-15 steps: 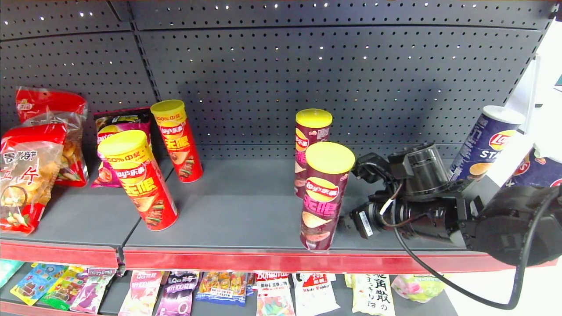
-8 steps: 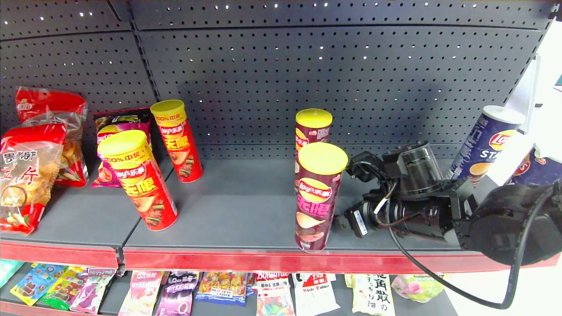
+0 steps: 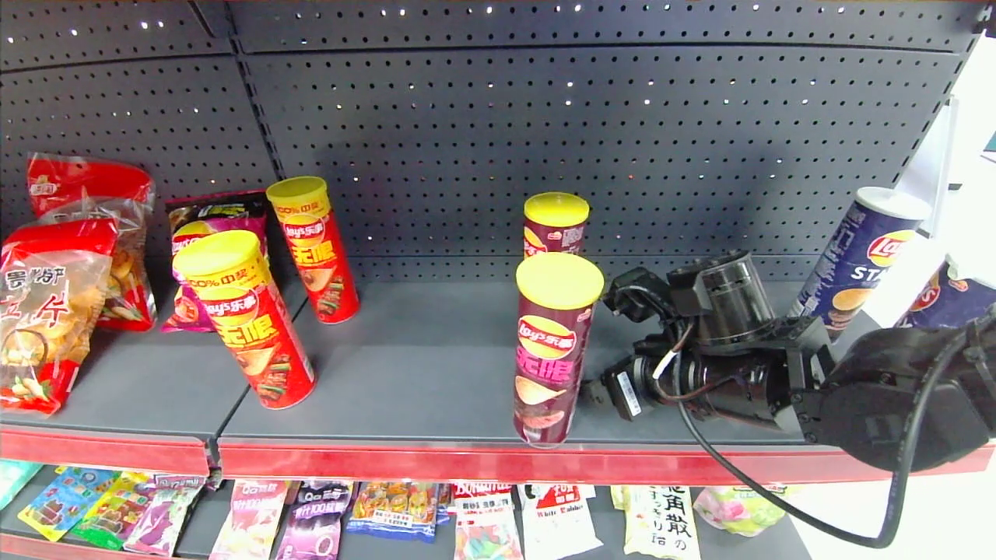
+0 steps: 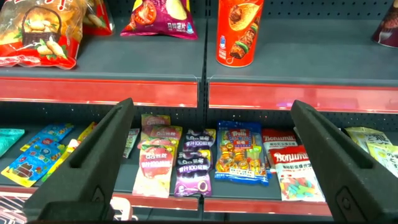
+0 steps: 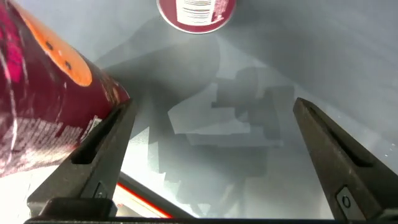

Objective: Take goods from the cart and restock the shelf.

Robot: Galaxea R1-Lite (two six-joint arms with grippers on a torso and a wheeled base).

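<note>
The yellow-lidded maroon crisp tube (image 3: 551, 350) stands at the near edge of the grey metal shelf (image 3: 420, 373), seemingly delivered. The right gripper (image 5: 212, 106) sits just beside it, jaws spread empty; the left gripper (image 4: 211, 104) gapes too. Further goods may remain.

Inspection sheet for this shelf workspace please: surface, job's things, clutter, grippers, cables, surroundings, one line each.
Surface: grey shelf board with a red front lip.
Job's things: front maroon can upright near the lip; rear maroon can behind it; front red can and rear red can to the left; blue can at the right end.
Clutter: snack bags at the far left.
Grippers: right gripper open, front maroon can beside one finger, not between the two; left gripper open, holding nothing.
Cables: black cable loops below the lip.
Surroundings: pegboard back panel; lower shelf of packets.
</note>
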